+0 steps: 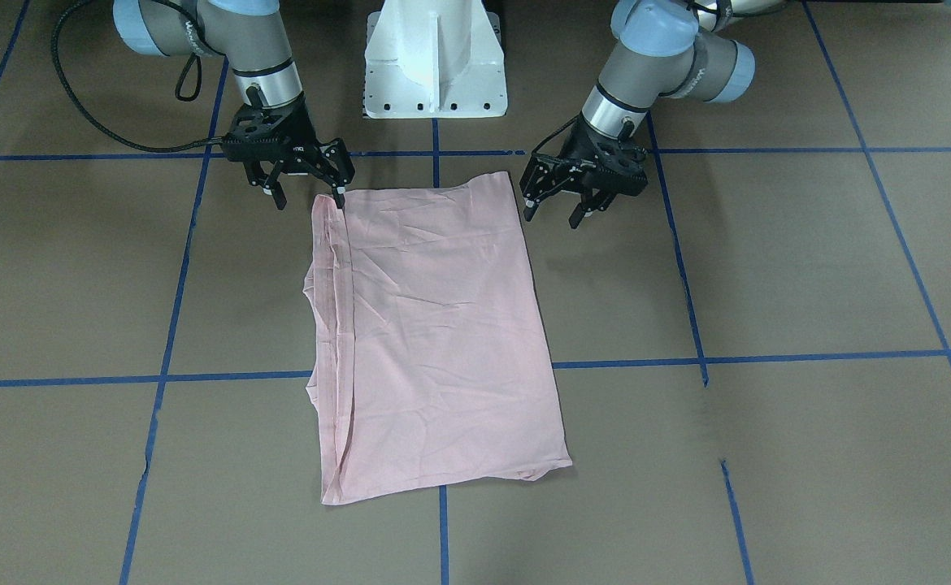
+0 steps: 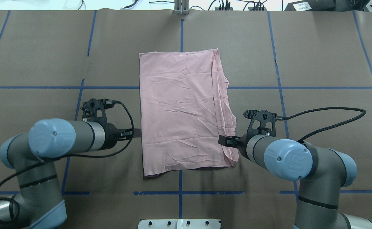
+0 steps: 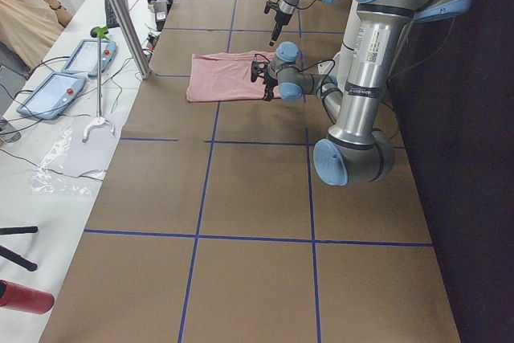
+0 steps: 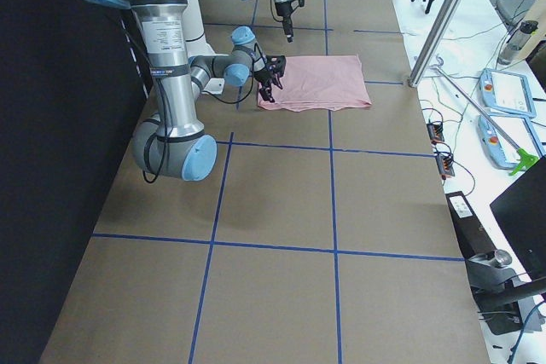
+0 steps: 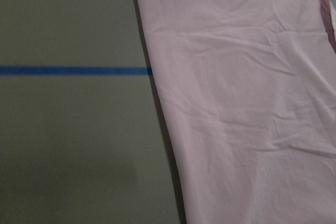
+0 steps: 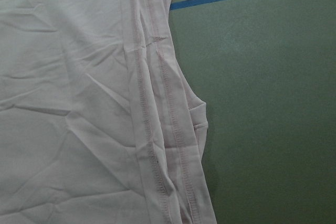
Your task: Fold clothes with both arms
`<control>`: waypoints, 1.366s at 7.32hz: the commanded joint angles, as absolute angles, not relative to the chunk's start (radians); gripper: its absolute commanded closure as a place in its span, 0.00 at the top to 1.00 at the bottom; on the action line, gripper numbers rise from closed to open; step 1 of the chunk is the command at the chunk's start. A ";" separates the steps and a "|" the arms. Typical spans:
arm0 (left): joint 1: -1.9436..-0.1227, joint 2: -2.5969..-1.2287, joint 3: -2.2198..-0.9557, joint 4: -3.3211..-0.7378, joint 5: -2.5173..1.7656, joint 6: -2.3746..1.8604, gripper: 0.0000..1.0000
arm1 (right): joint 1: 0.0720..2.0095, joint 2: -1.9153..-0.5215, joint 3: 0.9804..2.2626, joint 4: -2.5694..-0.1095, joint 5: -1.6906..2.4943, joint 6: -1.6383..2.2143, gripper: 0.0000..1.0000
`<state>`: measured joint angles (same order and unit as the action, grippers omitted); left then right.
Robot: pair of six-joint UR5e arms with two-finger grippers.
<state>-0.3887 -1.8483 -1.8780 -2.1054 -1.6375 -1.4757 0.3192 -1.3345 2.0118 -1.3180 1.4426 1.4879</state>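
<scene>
The pale pink T-shirt [image 1: 435, 333] lies folded into a long rectangle in the middle of the table, plain side up, with its layered hems along one long edge [image 6: 157, 103]. It also shows in the overhead view [image 2: 182, 108]. My left gripper [image 1: 554, 213] is open and empty, just outside the shirt's near corner, and shows in the overhead view [image 2: 136, 133]. My right gripper [image 1: 309, 197] is open over the other near corner, one fingertip [image 1: 339, 197] at the hemmed edge. In the overhead view it [image 2: 225, 140] hangs over that edge. No print shows.
The white pedestal base [image 1: 435, 65] stands behind the shirt between the arms. Blue tape lines [image 1: 622, 361] grid the brown table. A side table with tablets [image 3: 56, 90] and a metal pole [image 3: 120, 14] border the far side, where a person [image 3: 24, 6] sits.
</scene>
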 commanded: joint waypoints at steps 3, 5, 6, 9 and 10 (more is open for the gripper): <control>-0.236 -1.902 -1.870 -2.026 -1.560 -1.724 0.48 | 0.319 -1.335 2.013 -1.316 1.439 1.488 1.00; -0.213 -1.911 -1.864 -2.023 -1.560 -1.733 0.48 | 0.319 -1.333 2.013 -1.318 1.436 1.489 1.00; -0.212 -1.911 -1.864 -2.002 -1.560 -1.733 0.48 | 0.319 -1.332 2.013 -1.318 1.436 1.489 1.00; -0.198 -1.911 -1.864 -2.000 -1.559 -1.735 0.42 | 0.318 -1.330 2.014 -1.318 1.436 1.489 1.00; -0.190 -1.913 -1.864 -2.000 -1.560 -1.753 0.13 | 0.318 -1.328 2.014 -1.318 1.434 1.489 1.00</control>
